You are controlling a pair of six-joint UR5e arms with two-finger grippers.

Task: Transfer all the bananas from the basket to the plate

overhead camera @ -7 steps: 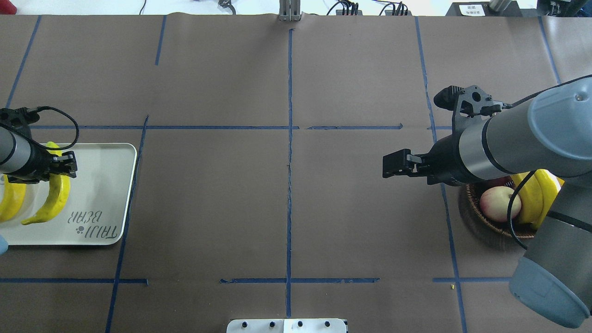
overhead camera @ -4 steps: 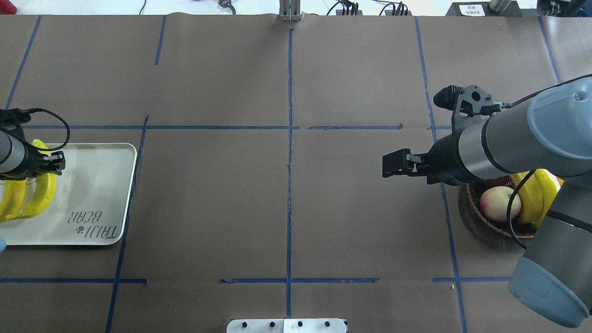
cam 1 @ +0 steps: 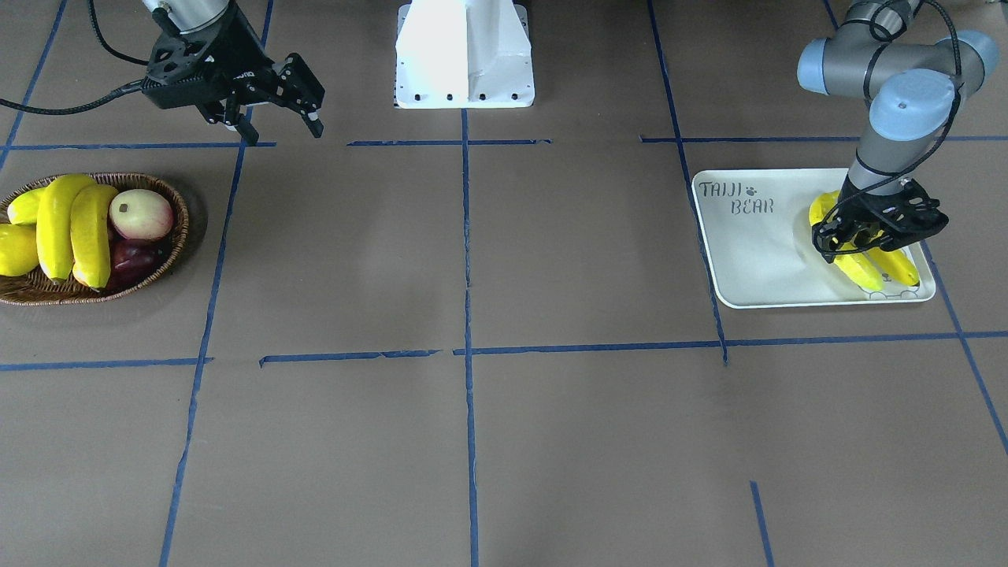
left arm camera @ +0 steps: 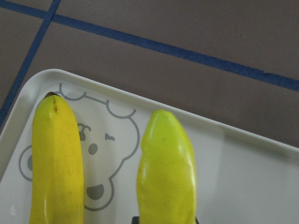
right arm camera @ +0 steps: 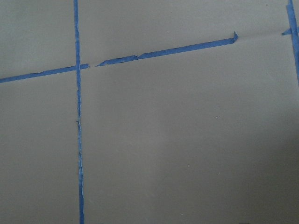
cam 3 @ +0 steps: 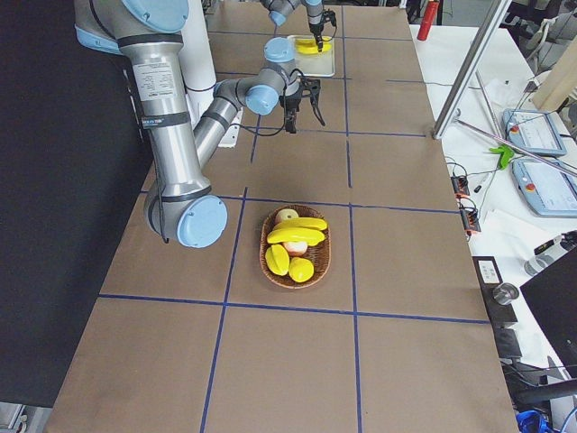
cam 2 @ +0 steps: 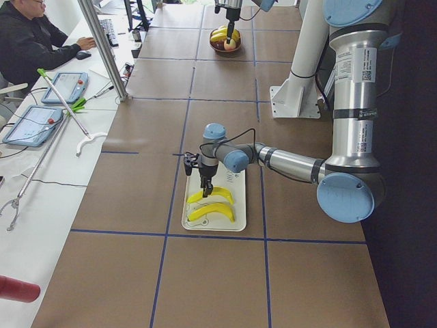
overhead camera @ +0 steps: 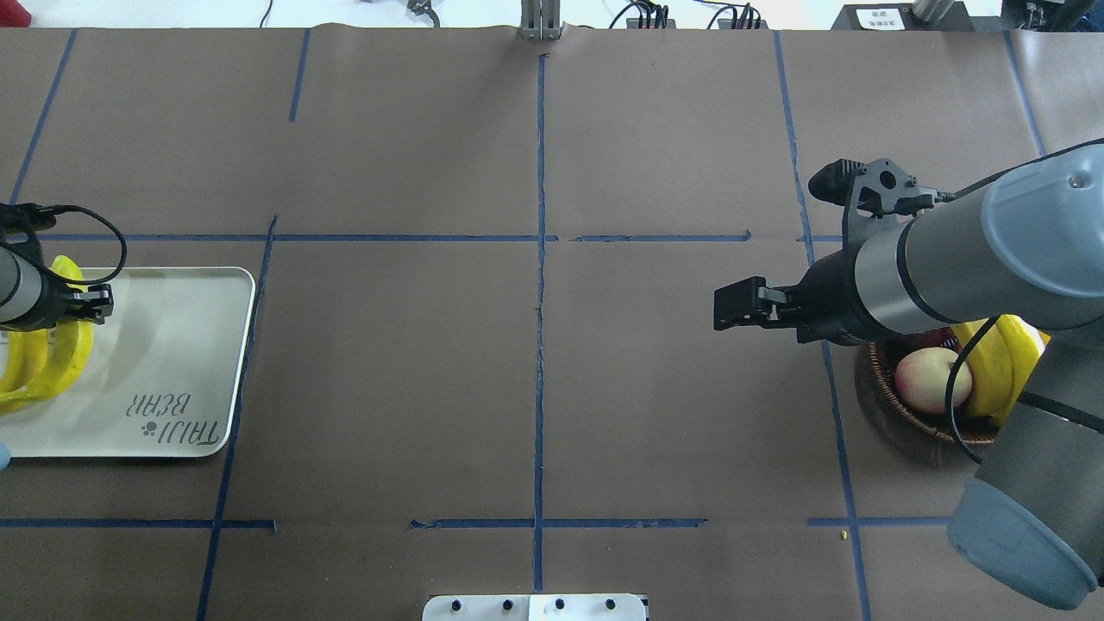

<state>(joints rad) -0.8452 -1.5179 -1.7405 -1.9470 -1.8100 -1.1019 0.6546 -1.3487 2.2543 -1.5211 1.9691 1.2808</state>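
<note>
Left claw (cam 1: 868, 239) holds banana (cam 1: 861, 272) crosswise over plate (cam 1: 754, 266).

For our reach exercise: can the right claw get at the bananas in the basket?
Probably yes: the right claw hangs open near the basket, whose bananas lie uncovered on top.

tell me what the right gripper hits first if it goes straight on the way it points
Probably the bare brown table cover: the right gripper points down, and its wrist view shows only paper and blue tape. The basket lies aside.
</note>
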